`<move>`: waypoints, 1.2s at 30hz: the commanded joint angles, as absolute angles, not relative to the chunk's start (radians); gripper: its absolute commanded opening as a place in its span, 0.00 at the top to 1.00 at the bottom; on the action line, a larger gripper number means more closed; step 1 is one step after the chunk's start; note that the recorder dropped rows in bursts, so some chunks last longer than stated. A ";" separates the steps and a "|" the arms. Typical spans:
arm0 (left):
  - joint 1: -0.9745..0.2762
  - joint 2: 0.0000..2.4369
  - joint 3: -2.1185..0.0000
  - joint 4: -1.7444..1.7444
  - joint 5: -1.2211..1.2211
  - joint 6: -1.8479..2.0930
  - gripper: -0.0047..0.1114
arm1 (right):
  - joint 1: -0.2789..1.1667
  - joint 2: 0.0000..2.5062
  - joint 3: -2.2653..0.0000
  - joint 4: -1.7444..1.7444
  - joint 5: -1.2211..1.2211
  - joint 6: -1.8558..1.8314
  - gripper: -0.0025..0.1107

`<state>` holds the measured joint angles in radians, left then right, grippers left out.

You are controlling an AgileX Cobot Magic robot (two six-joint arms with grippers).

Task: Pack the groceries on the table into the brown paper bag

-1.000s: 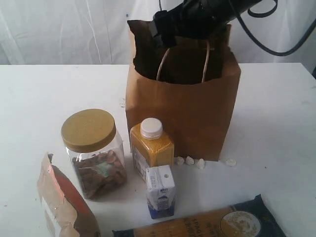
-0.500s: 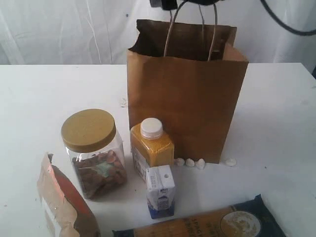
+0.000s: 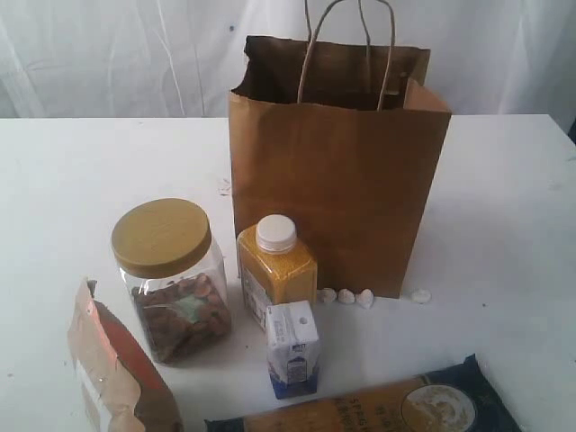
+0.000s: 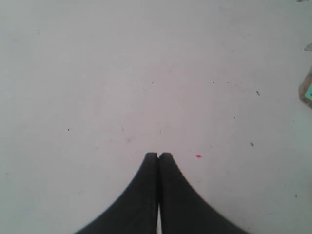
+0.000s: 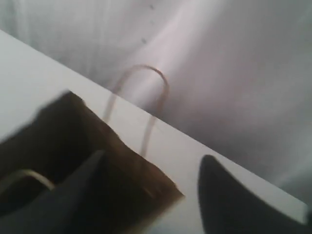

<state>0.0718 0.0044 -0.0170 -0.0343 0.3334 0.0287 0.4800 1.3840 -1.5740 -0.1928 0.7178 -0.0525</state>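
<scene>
Right gripper [image 5: 153, 157]: lifted off the bag's mouth and out of the exterior view since a second back; caught only by its own camera, spread apart at the jaws, gripping nothing, poised over the rim, probably pulled up after a drop.
Bag [image 3: 337, 193]: stood upright at 12 o'clock of the grocery cluster, mouth agape to take items from above; squared up again once freed of the arm's weight.
Handles [image 3: 346, 45]: sprung upright, no longer slumped inside.
Left gripper [image 4: 158, 156]: pressed fully together, empty, parked over bare table [image 4: 146, 73], likely kept clear of the other arm's work.
Jar [image 3: 171, 279]: left at 9 o'clock of the bottle [image 3: 276, 265], unpacked.
Carton [image 3: 292, 349]: just at 6 o'clock of the bottle, unpacked.
Pouch [image 3: 112, 369]: at 7 o'clock of the jar, cut off by the frame edge.
Packet [image 3: 387, 405]: at 5 o'clock of the carton, cropped along its lower side.
Can: nowhere visible; possibly inside the bag, too dark in there to tell.
Pebbles [image 3: 346, 295]: scattered at the bag's foot, at 3 o'clock of the bottle; not groceries.
Right wrist picture: blurred, but with the bag's rim, dark inside and a handle loop still discernible.
</scene>
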 commanded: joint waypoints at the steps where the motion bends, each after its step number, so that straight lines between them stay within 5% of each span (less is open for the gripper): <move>1: 0.068 0.000 -0.010 -0.039 0.332 0.027 0.96 | 0.470 1.368 -1.559 -0.568 0.901 0.012 0.83; 3: 0.068 0.000 -0.010 -0.039 0.332 0.027 0.96 | 0.435 1.354 -1.521 -0.673 0.894 0.114 0.97; 12: 0.068 0.000 -0.010 -0.039 0.332 0.027 0.96 | 0.214 1.280 -1.228 -0.718 0.765 0.652 0.98; 22: 0.068 0.000 -0.010 -0.039 0.332 0.027 0.96 | 0.189 1.068 -0.590 -0.780 0.322 0.983 0.98; 26: 0.068 0.000 -0.010 -0.039 0.332 0.027 0.96 | 0.189 0.886 -0.390 -0.899 0.164 1.188 0.98; 36: 0.068 0.000 -0.010 -0.039 0.332 0.027 0.96 | 0.189 0.125 -0.276 -0.966 0.319 1.258 0.98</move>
